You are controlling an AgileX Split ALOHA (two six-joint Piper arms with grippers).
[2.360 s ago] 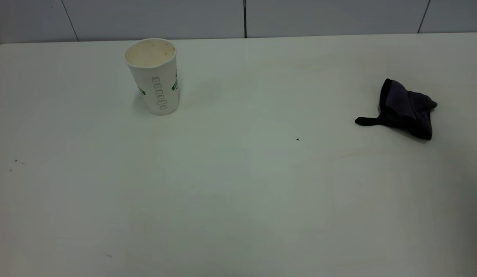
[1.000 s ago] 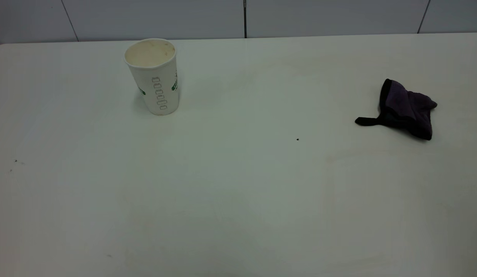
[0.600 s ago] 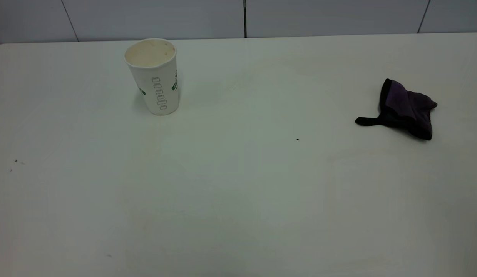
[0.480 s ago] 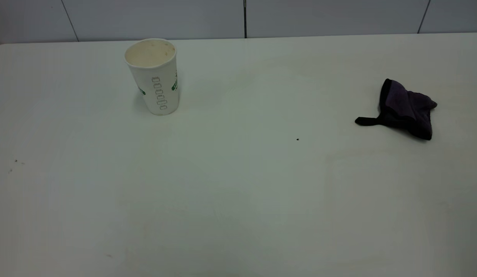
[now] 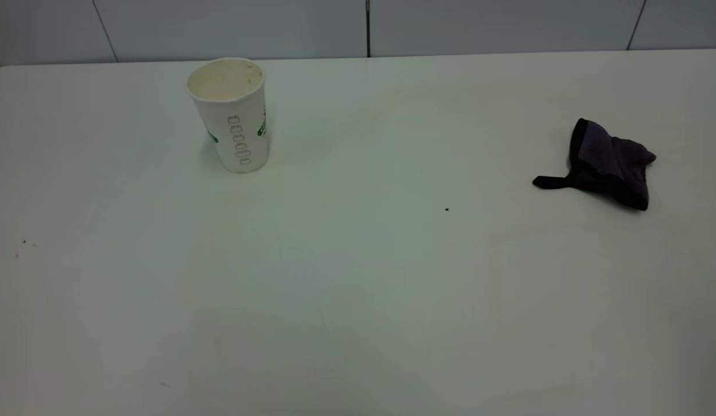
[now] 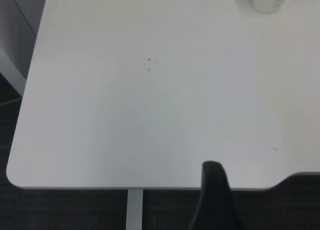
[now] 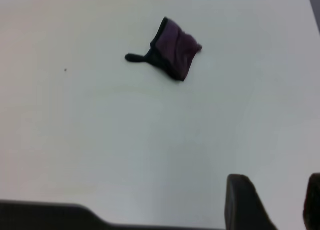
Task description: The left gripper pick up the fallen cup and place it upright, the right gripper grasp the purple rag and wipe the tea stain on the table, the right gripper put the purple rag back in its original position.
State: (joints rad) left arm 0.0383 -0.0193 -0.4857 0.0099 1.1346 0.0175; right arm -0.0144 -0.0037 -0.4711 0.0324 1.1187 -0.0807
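Left tool (image 6: 214, 190): pulled back past the near table (image 5: 358, 323) edge and absent from the exterior view. Only one finger shows in its wrist view, so I cannot tell if it is apart or closed. It holds nothing that I can see.

Cup (image 5: 233, 115): upright at about 10 o'clock on the table, with its mouth up and the inside tea-browned. It sits well apart from the left tool, far off toward 1 o'clock in that wrist view (image 6: 265, 0).

No amber stain visible anywhere, only a tiny black speck (image 5: 446, 209) just right of centre.

Rag (image 5: 612, 162): bunched at about 2 o'clock, loop tab (image 5: 545, 182) pointing to 9 o'clock, nothing touching it.

Right tool (image 7: 277, 205): fingers half open, closing and empty, back near the table edge. The rag (image 7: 172, 47) is well apart from it, toward 11 o'clock.

My read is that all three parts look done, so the step in hand is parking. To do that well:
- keep both tools high and outboard
- don't sweep across the cup
- don't drag the rag's tab
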